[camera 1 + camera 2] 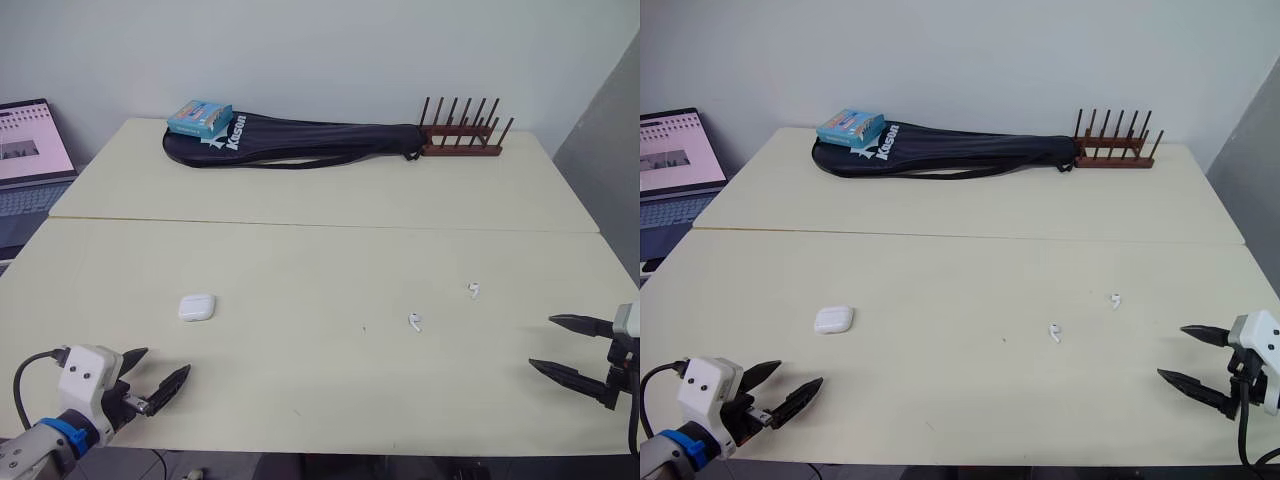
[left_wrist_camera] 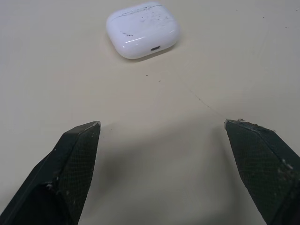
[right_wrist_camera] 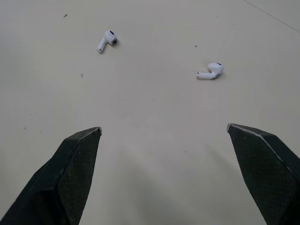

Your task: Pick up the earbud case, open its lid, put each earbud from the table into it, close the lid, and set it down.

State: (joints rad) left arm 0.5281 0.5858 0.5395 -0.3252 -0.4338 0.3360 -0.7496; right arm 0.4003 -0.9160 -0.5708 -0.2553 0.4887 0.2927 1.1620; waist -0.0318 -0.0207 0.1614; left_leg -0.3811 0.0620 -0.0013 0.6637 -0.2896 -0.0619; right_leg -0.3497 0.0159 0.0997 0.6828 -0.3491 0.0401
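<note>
The left hand (image 1: pixel 165 362), fingers apart and empty, rests at the counter's (image 1: pixel 300 260) near edge. The closed earbud case (image 1: pixel 197 306) lies flat just ahead of it, so this arm looks the nearer for the pickup. Further right, the nearer earbud (image 1: pixel 414 321) and farther earbud (image 1: pixel 474 290) lie apart, ahead-left of the right hand (image 1: pixel 542 342), likewise spread and empty.

Case (image 1: pixel 197 307) left of earbuds (image 1: pixel 414 321), on table (image 1: pixel 300 250)
</note>
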